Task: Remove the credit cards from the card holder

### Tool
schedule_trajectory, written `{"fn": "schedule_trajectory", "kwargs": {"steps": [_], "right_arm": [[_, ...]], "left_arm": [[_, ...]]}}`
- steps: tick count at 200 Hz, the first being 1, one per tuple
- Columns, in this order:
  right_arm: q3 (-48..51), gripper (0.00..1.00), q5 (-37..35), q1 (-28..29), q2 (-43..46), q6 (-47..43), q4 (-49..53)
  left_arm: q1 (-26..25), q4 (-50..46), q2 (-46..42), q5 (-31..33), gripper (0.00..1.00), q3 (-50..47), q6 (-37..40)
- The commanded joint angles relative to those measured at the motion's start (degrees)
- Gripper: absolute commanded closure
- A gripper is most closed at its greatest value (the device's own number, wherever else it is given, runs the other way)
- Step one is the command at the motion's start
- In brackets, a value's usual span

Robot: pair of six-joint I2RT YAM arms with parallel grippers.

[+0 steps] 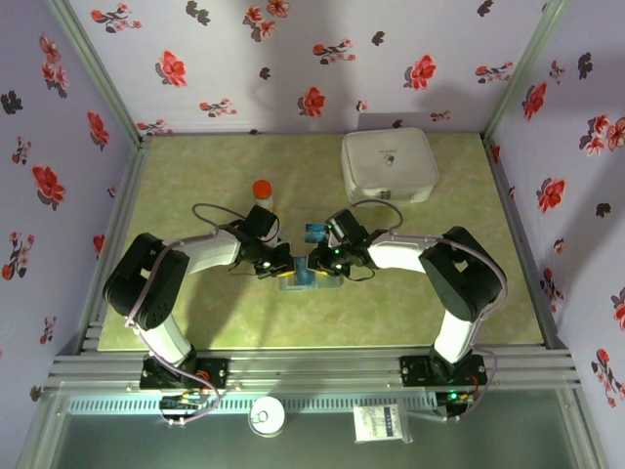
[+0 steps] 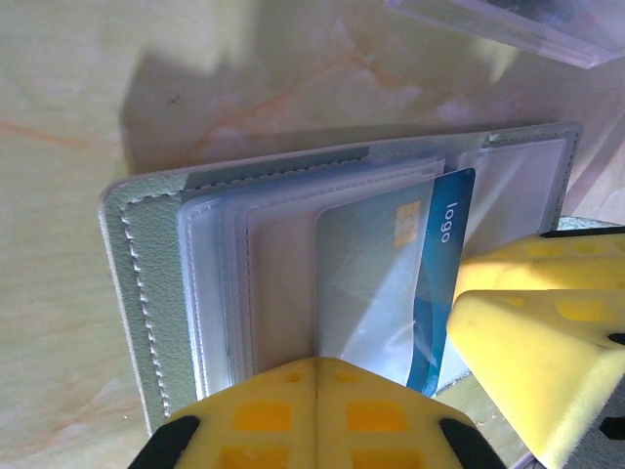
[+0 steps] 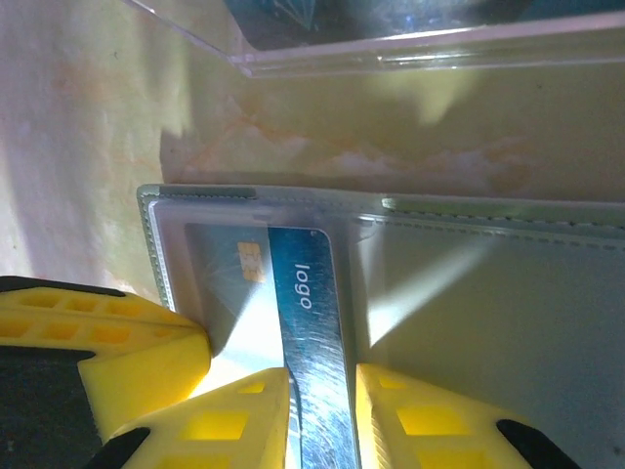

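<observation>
The card holder (image 1: 299,280) lies open on the table between both arms, its grey-green stitched cover (image 2: 142,293) and clear sleeves facing up. A blue credit card (image 2: 444,259) marked "logo" sticks partly out of a sleeve. My left gripper (image 2: 317,363) is shut, its tips pinching the clear sleeve at the holder's near edge (image 1: 283,264). My right gripper (image 3: 322,396) stands narrowly open over the card (image 3: 314,322). The bare blue strip runs between its fingers, the left one lying over the sleeved part. One of its fingers (image 2: 532,342) is beside the card in the left wrist view.
A clear plastic case (image 3: 391,49) sits just beyond the holder, with something blue (image 1: 315,233) in it. A red-capped object (image 1: 262,189) stands behind the left arm. A large white rounded box (image 1: 389,164) is at the back right. Flowered walls enclose the table.
</observation>
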State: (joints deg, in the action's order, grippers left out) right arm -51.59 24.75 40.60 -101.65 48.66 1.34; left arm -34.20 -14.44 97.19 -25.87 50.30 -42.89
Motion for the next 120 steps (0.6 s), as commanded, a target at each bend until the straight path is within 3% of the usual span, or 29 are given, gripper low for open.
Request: {"fn": "schedule_trajectory", "kwargs": {"steps": [1, 66, 120], "right_arm": [[1.28, 0.76, 2.30, -0.46, -1.11, 1.69, -2.91], [3.26, 0.83, 4.47, -0.54, -0.88, 3.55, -7.80], [6.01, 0.88, 1.85, -1.70, 2.16, 2.56, -6.07]], "left_arm": [[-0.08, -3.53, 1.16, 2.53, 1.00, 0.56, 1.50], [-0.08, -3.30, 1.25, 2.59, 1.00, 0.45, 1.28], [0.06, -3.10, 0.56, 2.84, 1.00, -0.28, 1.16]]}}
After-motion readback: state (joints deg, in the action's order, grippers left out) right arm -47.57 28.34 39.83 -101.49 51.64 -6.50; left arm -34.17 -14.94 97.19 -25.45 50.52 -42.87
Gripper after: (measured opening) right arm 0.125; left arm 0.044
